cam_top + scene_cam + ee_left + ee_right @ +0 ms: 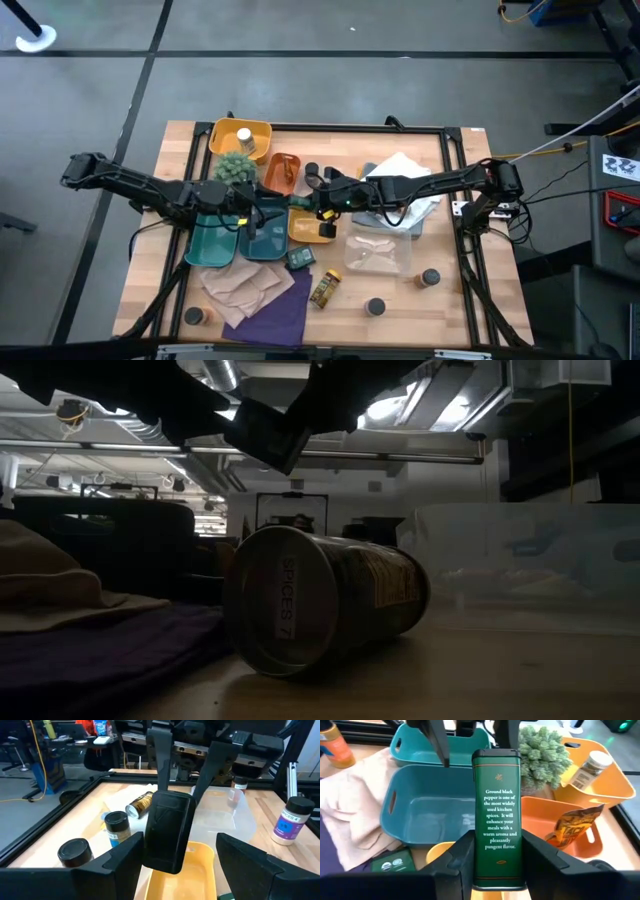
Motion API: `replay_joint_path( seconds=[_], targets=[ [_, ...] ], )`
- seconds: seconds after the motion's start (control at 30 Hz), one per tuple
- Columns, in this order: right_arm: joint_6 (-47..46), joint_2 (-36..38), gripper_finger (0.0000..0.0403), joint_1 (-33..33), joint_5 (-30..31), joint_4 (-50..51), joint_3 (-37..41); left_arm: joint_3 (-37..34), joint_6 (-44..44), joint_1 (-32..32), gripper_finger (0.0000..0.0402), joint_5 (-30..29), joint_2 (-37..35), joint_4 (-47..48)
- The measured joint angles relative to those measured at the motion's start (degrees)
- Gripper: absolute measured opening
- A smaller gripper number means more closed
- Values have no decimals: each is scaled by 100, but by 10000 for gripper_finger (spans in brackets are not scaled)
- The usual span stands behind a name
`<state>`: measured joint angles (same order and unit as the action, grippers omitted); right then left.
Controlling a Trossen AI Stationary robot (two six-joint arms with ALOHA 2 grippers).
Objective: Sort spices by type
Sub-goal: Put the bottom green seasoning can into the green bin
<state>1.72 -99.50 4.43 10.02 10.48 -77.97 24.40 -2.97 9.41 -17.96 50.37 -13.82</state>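
My right gripper (497, 862) is shut on a dark green tin of ground black pepper (497, 815), above a small yellow tray (195, 875) at mid-table. My left gripper (180, 867) faces it, open, one finger on each side of the tin's free end. Small spice jars stand near the table's front: three dark-lidded ones (75, 852) (117, 825), one with an orange label (292, 820). Another jar (320, 600) lies on its side on the wood. One more jar (587, 770) leans in the orange tray. My right gripper pinches the tin between its two fingers, by its two narrow sides (476, 870) at the end nearest the wrist. The fingers lie along the tin, coming from the table's right and slanting down. The tin is clear of the tray below. My left gripper: I cannot tell whether its fingers (125, 862) touch the tin.
Two teal trays (215, 243) (427, 805), an orange tray (555, 815) with a packet and a spiky green plant (237, 167) crowd the left arm. A clear tub (378, 255), a green packet (300, 258), tan cloth (245, 287) and purple cloth (275, 318) lie in front.
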Motion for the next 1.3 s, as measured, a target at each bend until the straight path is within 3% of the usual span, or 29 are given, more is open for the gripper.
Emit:
replay_joint_path(
  seconds=[0.9, 1.03, 1.23, 1.3],
  targets=[
    [30, 0, 135, 2, -553, -702, 0, 0, 151, 0, 229, -4, 4, -28],
    [30, 0, 135, 2, -551, -704, 0, 0, 234, 0, 199, -2, 2, -61],
    [28, 0, 136, 3, -553, -702, 0, 0, 300, 0, 120, 130, 4, -55],
    [26, 0, 136, 4, -551, -702, 0, 0, 284, 2, 117, 136, 4, -55]
  ],
)
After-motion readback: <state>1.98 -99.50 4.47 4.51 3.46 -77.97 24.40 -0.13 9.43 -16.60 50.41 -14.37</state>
